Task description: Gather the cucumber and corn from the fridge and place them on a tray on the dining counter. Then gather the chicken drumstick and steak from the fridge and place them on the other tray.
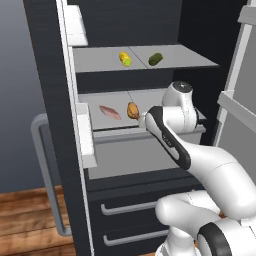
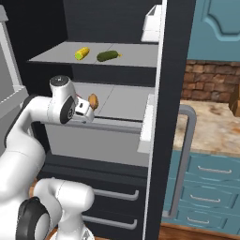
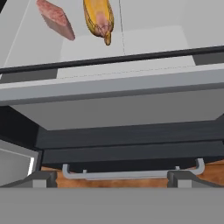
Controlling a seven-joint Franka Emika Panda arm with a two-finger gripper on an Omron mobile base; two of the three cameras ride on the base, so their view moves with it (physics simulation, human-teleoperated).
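Note:
The fridge [image 1: 50, 100] stands open. On its upper shelf lie the yellow corn [image 1: 124, 59] and the dark green cucumber [image 1: 155, 59], also seen from the right as corn [image 2: 82, 53] and cucumber [image 2: 108, 56]. The lower shelf holds the pinkish steak [image 1: 110, 112] and the golden chicken drumstick [image 1: 132, 110]. My gripper [image 1: 142, 119] hovers at that shelf's front edge, just short of the drumstick [image 2: 93, 101], open and empty. In the hand view the open gripper [image 3: 113, 178] points below the shelf lip, with steak [image 3: 56, 18] and drumstick [image 3: 99, 16] at the top. The trays and dining counter are out of view.
The open doors flank my arm: one with bins and a grey bar handle [image 1: 45, 175], the other's edge and handle [image 2: 185, 154]. Fridge drawers [image 1: 130, 207] sit below the shelves. A stone countertop on teal drawers [image 2: 211, 126] lies to the right.

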